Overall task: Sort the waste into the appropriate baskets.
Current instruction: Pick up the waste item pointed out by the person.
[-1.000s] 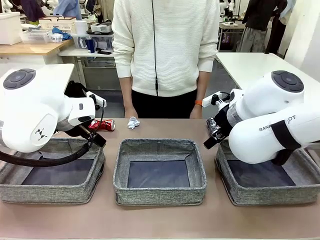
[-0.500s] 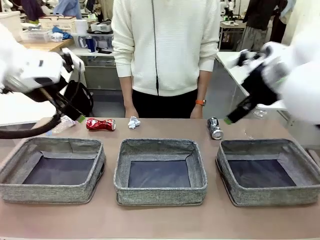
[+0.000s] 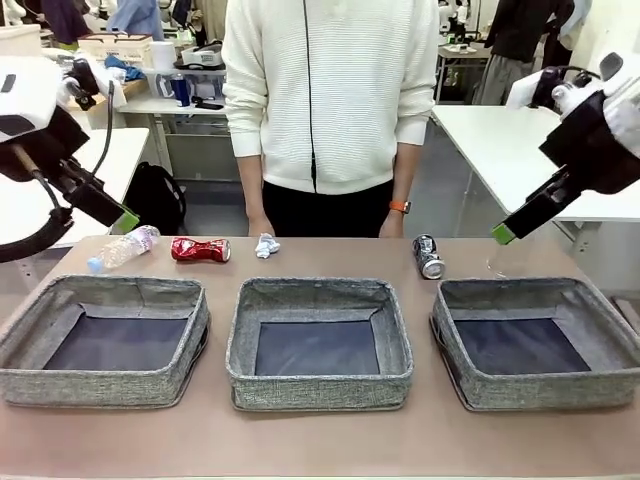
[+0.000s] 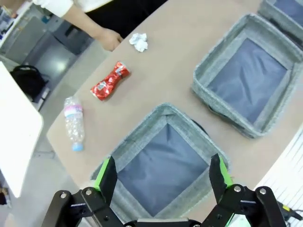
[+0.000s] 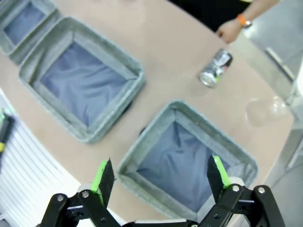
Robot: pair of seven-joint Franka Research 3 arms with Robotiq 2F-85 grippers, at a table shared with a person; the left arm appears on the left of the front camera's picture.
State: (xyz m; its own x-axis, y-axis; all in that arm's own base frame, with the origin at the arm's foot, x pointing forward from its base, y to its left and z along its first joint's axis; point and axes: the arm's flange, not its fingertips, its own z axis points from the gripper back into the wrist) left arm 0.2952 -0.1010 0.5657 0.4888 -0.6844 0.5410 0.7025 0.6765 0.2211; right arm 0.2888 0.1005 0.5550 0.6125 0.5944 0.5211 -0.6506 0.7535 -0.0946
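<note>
Three grey woven baskets stand in a row: left (image 3: 105,300), middle (image 3: 320,295), right (image 3: 535,295), all with bare dark bottoms. Behind them on the table lie a pink-labelled bottle (image 3: 122,250), a crushed red can (image 3: 200,249), a white paper ball (image 3: 265,245), a dark printed can (image 3: 428,256) and a faint clear bottle (image 3: 497,265). My left gripper (image 3: 122,219) hangs open high above the left basket (image 4: 137,137). My right gripper (image 3: 503,233) hangs open high above the right basket (image 5: 147,142). Nothing is between either pair of fingers.
A person in a white sweater stands at the far edge, hands (image 3: 262,226) resting on the table behind the paper ball and near the dark can. White side tables flank the work table. Open tabletop lies in front of the baskets.
Both arms have lifted up and outward from low over the outer baskets. The pink-labelled bottle and dark can, hidden before, are now uncovered. The litter has not moved.
</note>
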